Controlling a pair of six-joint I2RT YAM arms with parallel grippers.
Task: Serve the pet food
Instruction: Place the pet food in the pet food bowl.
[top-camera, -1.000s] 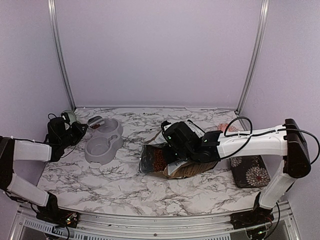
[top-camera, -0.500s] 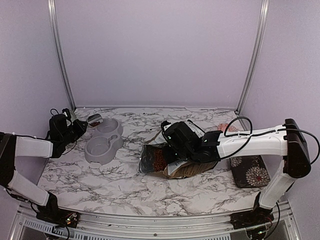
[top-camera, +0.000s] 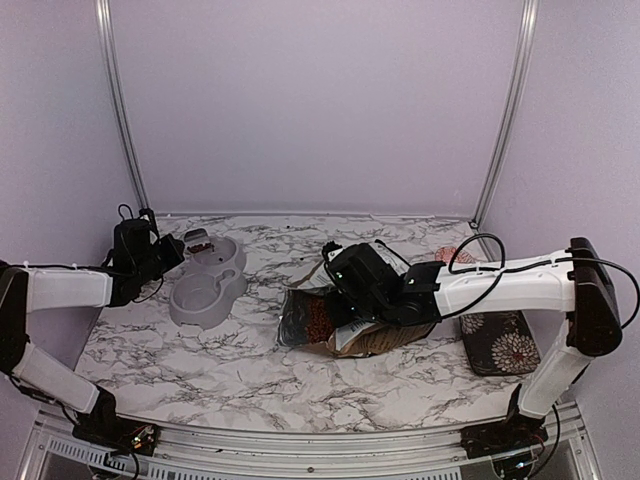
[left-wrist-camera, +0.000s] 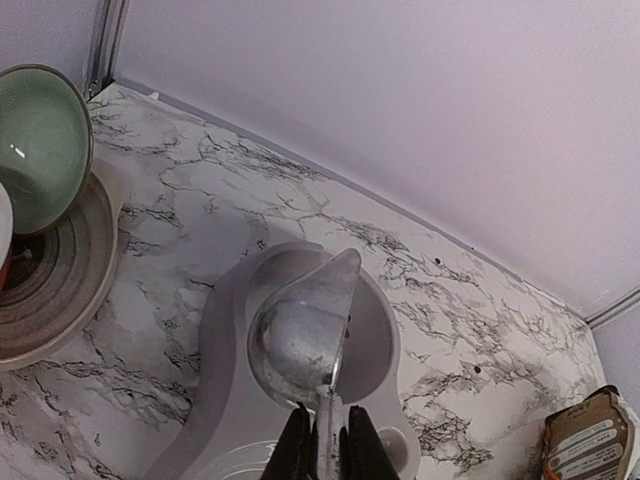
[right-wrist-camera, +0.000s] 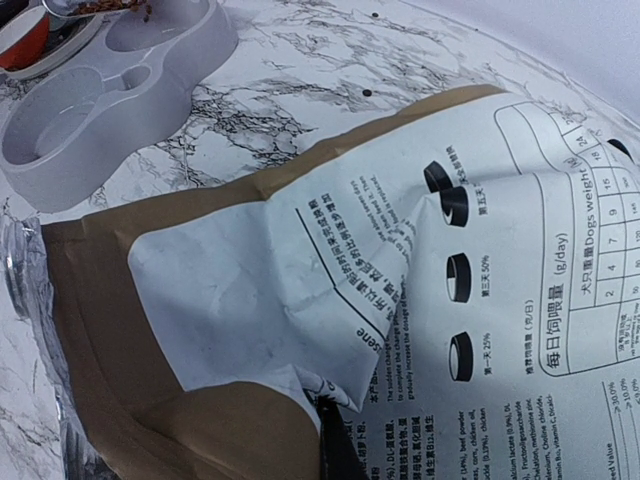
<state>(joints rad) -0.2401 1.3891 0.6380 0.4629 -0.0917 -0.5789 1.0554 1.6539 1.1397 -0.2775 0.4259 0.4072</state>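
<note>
Small reddish-brown pellets of pet food (top-camera: 318, 320) are seen as a loose dark heap in the open mouth of the printed bag (top-camera: 375, 338), centre frame on the marbled desk (top-camera: 240, 370). More are carried in the metal scoop (left-wrist-camera: 300, 335), whose handle is clamped by the left claw (left-wrist-camera: 322, 445) above the grey feeder (top-camera: 205, 295) at left. The right claw (top-camera: 338, 303) is kept pressed together at the bag.

white grey-veined marble table (top-camera: 200, 360), grey feeder (left-wrist-camera: 225, 400), brown-and-white bag (right-wrist-camera: 250, 290), reddish-brown kibble (top-camera: 318, 318), pale green bowl (left-wrist-camera: 40, 140)
</note>
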